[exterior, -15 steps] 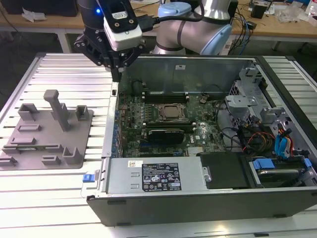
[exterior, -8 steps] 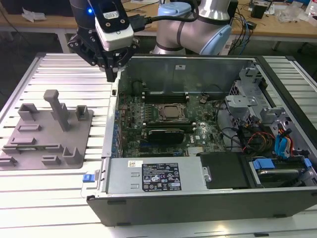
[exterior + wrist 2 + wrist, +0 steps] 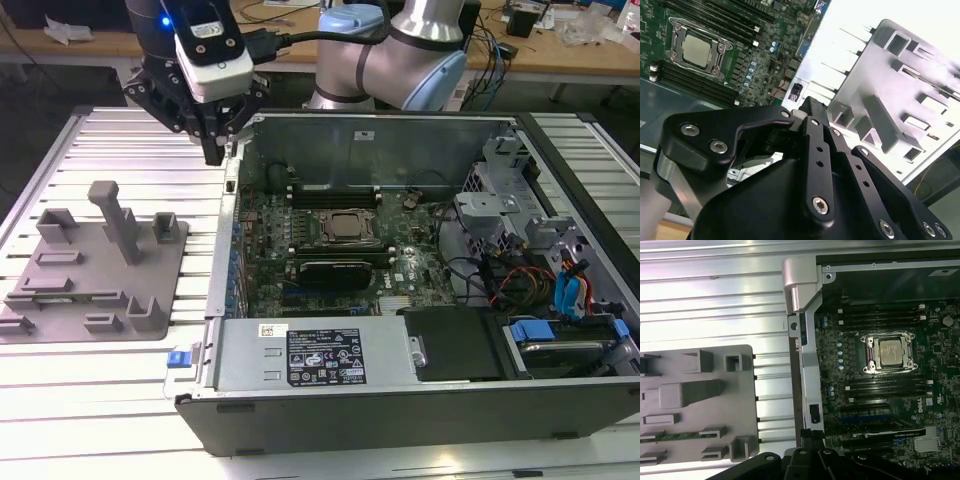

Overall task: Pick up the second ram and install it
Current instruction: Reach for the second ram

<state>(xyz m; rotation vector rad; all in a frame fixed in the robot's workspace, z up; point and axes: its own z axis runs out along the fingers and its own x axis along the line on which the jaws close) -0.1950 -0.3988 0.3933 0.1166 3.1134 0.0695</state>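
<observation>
- Green second ram [image 3: 675,436] stands on edge in a slot of the grey tray [image 3: 747,390], seen in the first wrist view. Not picked up yet, by the look of it.
- Black gripper [image 3: 214,150] hangs in the air over the strip between tray and PC case [image 3: 400,410], close to the case's side wall. It's well apart from the stick.
- Claw looks clenched, fingers drawn to a point, w/ nothing green between them in the exterior view.
- Mobo is open to view: CPU socket [image 3: 888,351] in the middle, long black slots [image 3: 880,387] on both sides of it. Can't tell which slots, if any, are filled.
- My read: early stage. Pick isn't done, install isn't done, so basically the whole job is left: grab, carry over, seat in a slot.
</observation>
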